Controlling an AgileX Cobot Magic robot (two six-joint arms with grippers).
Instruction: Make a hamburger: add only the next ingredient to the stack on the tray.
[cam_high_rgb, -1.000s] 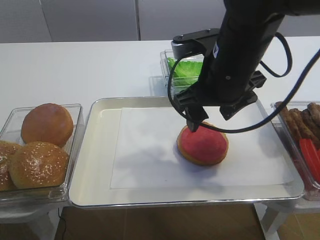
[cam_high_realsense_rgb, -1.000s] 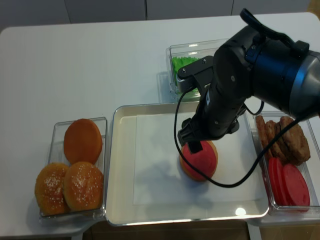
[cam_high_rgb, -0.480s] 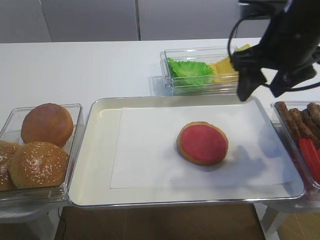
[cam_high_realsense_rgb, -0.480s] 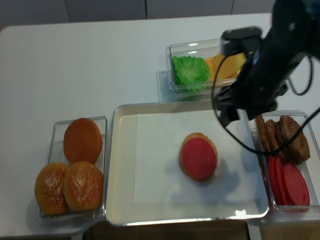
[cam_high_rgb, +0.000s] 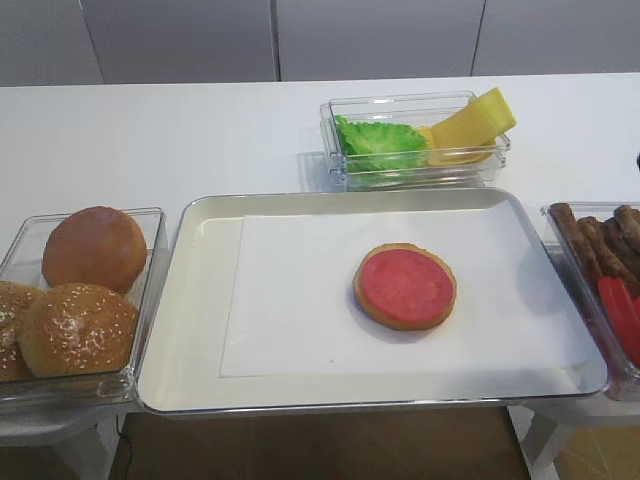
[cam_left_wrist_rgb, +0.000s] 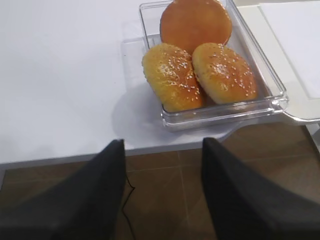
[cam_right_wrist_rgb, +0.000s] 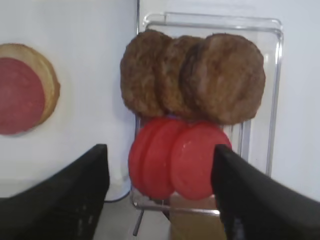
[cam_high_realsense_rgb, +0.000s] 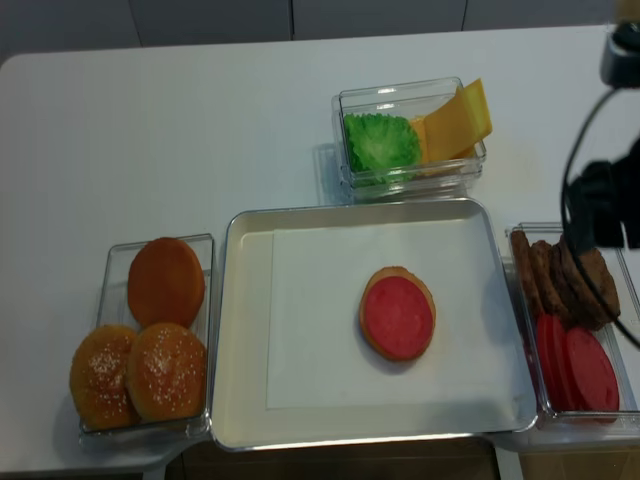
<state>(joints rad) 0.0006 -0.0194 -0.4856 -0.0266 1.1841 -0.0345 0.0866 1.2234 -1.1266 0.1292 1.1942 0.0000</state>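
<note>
Tomato slice laid on the bun; the right arm has pulled away.

A second ago the right claw (cam_right_wrist_rgb: 160, 200) stood over the bun half (cam_high_rgb: 405, 287) on the tray (cam_high_rgb: 190, 300); now it has drawn back over the side bin (cam_high_realsense_rgb: 520, 300), jaws apart and holding nothing, and the tomato slice (cam_high_rgb: 406, 284) lies flat on the bun's cut face, so this step looks done (patty likely next, by my guess). The left claw (cam_left_wrist_rgb: 160, 200) hangs off the table (cam_high_rgb: 200, 140) edge near the buns, also spread and empty. Count: three whole buns (cam_high_realsense_rgb: 150, 340), three brown patties (cam_right_wrist_rgb: 195, 75), three spare tomato slices (cam_right_wrist_rgb: 175, 160), one lettuce leaf (cam_high_realsense_rgb: 380, 142), cheese slices (cam_high_realsense_rgb: 455, 120) too overlapped to count.
</note>
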